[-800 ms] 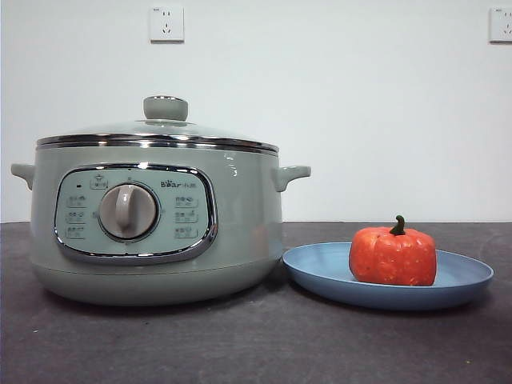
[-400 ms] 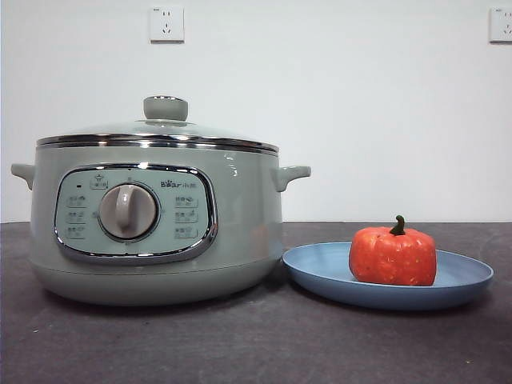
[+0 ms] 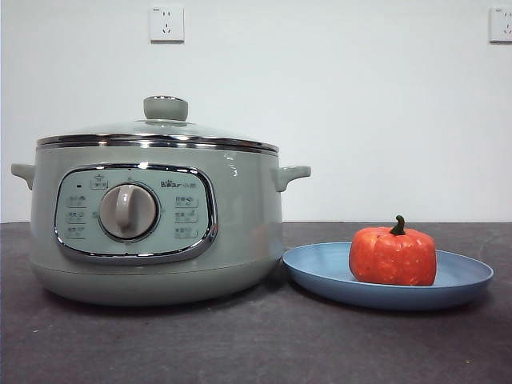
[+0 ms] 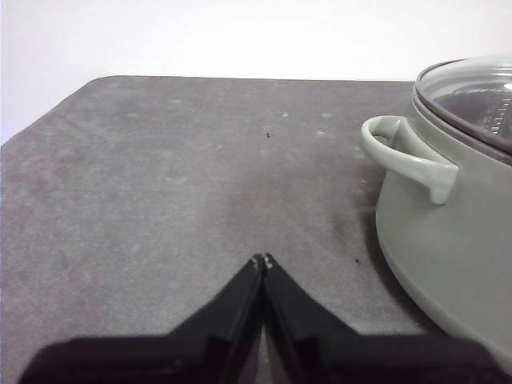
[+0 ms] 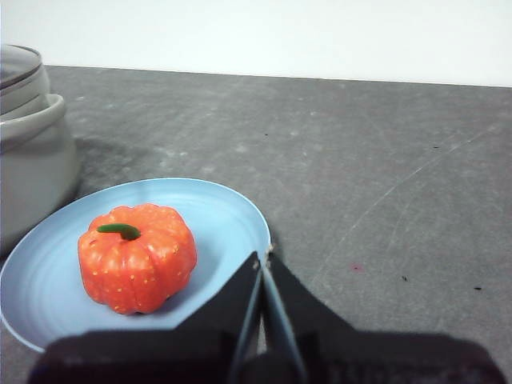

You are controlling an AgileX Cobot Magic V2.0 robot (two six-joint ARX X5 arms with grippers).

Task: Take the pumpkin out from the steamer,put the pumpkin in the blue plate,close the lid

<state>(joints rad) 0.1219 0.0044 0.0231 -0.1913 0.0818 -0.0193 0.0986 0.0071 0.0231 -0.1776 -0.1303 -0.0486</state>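
Observation:
The sage-green steamer point(image 3: 156, 232) stands at the left of the front view with the glass lid point(image 3: 160, 128) seated on it. The orange-red pumpkin point(image 3: 392, 256) sits upright in the blue plate point(image 3: 320, 268) just right of the steamer. In the left wrist view my left gripper point(image 4: 262, 261) is shut and empty, over bare table beside the steamer point(image 4: 448, 240) and its lid point(image 4: 472, 100). In the right wrist view my right gripper point(image 5: 262, 258) is shut and empty, at the edge of the plate point(image 5: 216, 208), beside the pumpkin point(image 5: 138, 258). Neither arm shows in the front view.
The dark grey table top point(image 3: 264, 344) runs in front of the steamer and the plate. A white wall with two sockets point(image 3: 166, 24) stands behind. The steamer's side handle point(image 4: 408, 156) juts out toward my left gripper.

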